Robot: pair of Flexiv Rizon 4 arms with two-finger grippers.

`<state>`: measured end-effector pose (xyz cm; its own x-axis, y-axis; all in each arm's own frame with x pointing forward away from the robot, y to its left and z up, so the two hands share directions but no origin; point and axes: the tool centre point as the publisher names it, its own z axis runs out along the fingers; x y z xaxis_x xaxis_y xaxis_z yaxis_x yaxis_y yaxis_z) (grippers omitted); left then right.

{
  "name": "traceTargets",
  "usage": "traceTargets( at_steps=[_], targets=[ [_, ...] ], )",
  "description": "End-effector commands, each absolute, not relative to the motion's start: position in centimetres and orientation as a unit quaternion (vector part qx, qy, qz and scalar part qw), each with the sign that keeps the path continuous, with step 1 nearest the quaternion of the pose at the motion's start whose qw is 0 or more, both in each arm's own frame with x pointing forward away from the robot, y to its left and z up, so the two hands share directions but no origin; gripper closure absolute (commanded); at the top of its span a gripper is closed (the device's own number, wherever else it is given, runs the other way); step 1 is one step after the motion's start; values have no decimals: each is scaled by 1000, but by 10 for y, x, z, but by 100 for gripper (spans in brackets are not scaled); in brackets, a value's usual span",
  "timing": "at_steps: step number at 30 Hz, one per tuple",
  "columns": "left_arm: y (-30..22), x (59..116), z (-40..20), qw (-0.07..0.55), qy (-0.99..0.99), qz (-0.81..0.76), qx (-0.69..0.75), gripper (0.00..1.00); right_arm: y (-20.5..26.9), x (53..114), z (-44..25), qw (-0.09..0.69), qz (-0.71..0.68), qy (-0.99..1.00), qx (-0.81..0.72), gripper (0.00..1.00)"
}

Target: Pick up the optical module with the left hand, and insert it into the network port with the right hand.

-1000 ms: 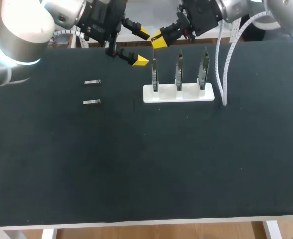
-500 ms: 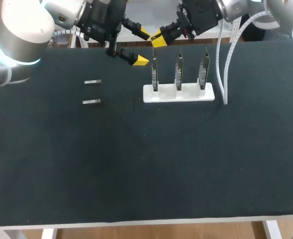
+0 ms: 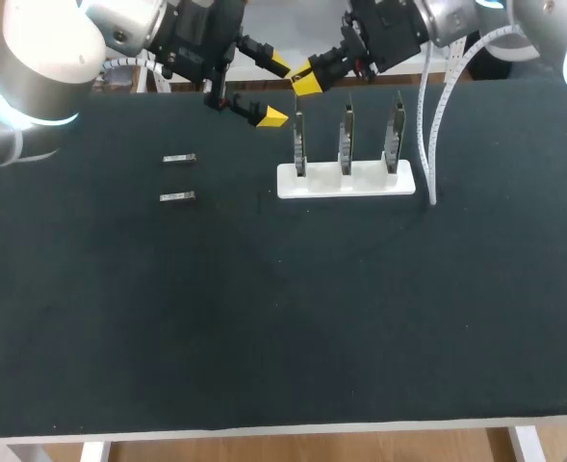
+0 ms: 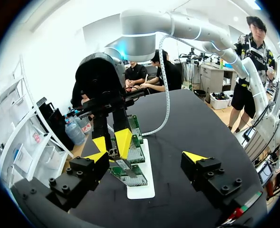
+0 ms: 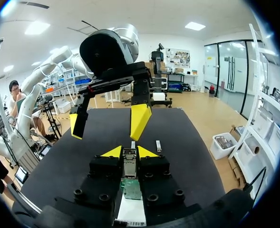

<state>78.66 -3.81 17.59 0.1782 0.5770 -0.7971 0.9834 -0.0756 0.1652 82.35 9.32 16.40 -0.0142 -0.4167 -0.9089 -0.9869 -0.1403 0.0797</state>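
Note:
My right gripper (image 3: pixel 307 77) hangs just above the leftmost of three upright circuit boards (image 3: pixel 299 144) on a white base (image 3: pixel 360 183). In the right wrist view it (image 5: pixel 129 153) is shut on a silver optical module (image 5: pixel 129 160), which points down at a green board (image 5: pixel 130 187). My left gripper (image 3: pixel 274 92) stands open and holds nothing, just left of the right one, facing it. In the left wrist view, its wide-apart tips (image 4: pixel 144 159) frame the right gripper (image 4: pixel 112 142) over the boards. Two more modules (image 3: pixel 178 159) (image 3: pixel 177 196) lie on the mat at the left.
A white cable (image 3: pixel 437 135) runs from the right arm down beside the base's right end. The black mat (image 3: pixel 283 308) covers the table from the base to the near edge.
The right gripper has stayed still above the leftmost board. The left arm and the loose modules have not moved.

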Motion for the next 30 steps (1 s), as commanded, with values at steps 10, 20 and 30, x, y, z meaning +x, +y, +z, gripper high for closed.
traceTargets(
  at_steps=[10, 20, 30],
  targets=[
    [-39, 788, 177, 358, 577, -281, 678, 0, 96, 829, 153, 324, 447, 558, -619, 100],
    [-39, 788, 177, 358, 577, -281, 678, 0, 98, 829, 155, 326, 447, 551, -625, 100],
    [-39, 788, 177, 358, 577, -281, 678, 0, 98, 829, 154, 326, 450, 551, -622, 100]
  ],
)
